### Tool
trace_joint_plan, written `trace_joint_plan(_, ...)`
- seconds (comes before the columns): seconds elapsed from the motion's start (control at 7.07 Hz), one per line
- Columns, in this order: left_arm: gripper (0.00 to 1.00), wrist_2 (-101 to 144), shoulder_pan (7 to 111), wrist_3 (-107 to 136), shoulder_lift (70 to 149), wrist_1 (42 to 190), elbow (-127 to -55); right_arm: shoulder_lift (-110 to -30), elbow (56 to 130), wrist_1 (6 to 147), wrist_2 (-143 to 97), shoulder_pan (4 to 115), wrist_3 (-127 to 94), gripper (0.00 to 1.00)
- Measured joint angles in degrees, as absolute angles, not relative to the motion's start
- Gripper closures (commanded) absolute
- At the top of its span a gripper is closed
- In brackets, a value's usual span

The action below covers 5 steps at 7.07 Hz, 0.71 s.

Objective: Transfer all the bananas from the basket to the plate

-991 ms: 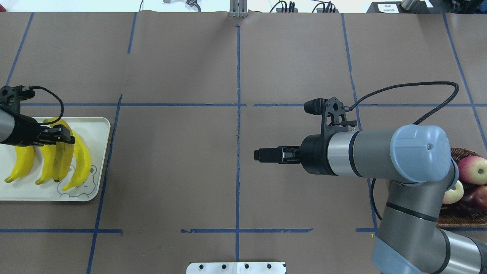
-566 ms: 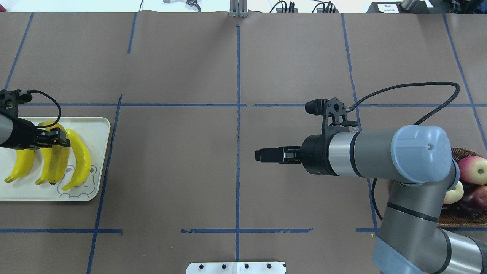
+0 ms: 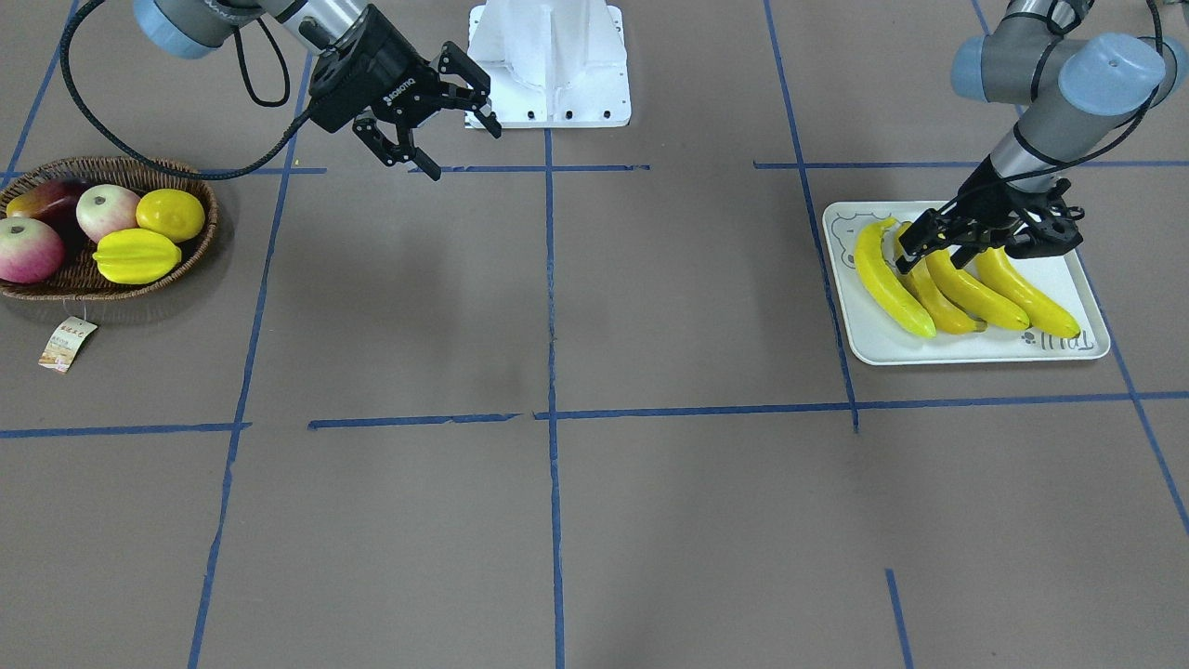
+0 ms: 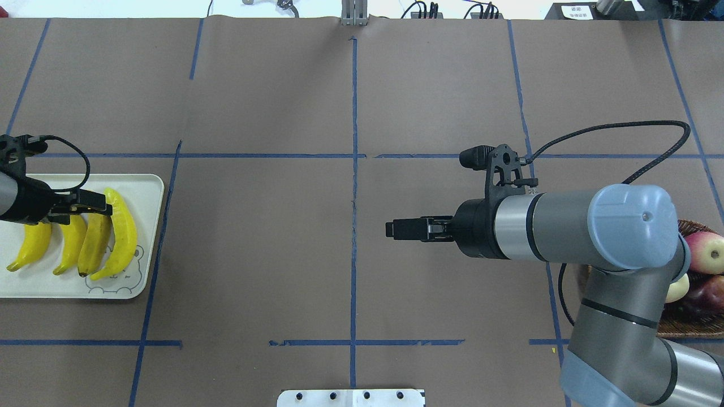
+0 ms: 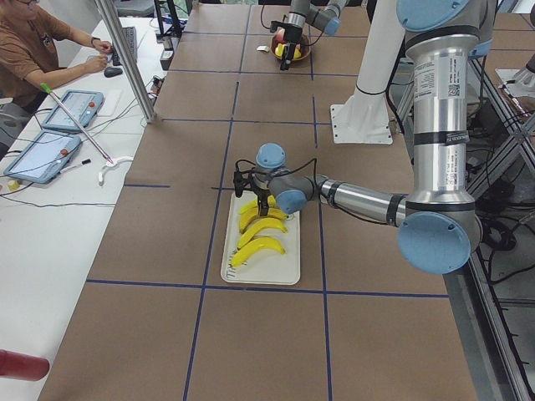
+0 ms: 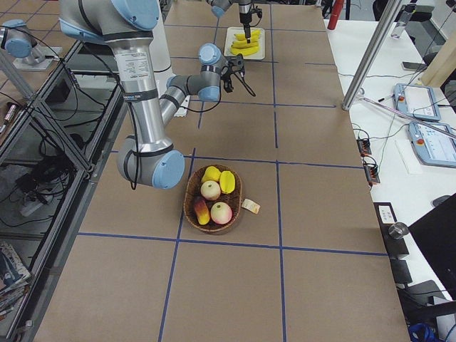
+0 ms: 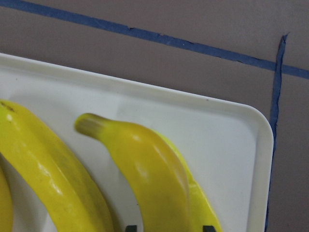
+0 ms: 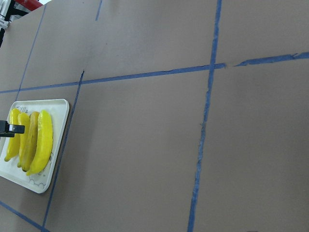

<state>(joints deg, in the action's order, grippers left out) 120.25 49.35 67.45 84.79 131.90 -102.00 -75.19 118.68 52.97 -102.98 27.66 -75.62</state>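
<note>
Evidently complete: four bananas lie on the plate, frame right; the basket, frame left, holds none. The left gripper and right gripper stand with fingers spread, grasping nothing.

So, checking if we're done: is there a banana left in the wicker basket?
No, the wicker basket holds only apples, a lemon and a starfruit.

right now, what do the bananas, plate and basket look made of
The bananas look like glossy plastic: hard highlights on the skins. The plate seems smooth matte plastic or melamine, going by its moulded rounded rim. The basket is dark brown woven wicker; the weave shows along its rim.
</note>
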Motion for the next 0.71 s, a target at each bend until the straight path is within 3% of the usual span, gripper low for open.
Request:
trace_joint_plan(0.28, 0.01, 123.7, 52.7, 63.2, 84.7, 131.5, -102.9, -78.4, 119.0, 56.1, -108.9, 35.7, -73.9, 0.0)
trace_joint_plan(0.71, 0.01, 128.8, 67.3, 38.0, 84.8, 119.4, -103.1, -83.5, 119.7, 71.1, -116.5, 49.0, -52.9, 0.0)
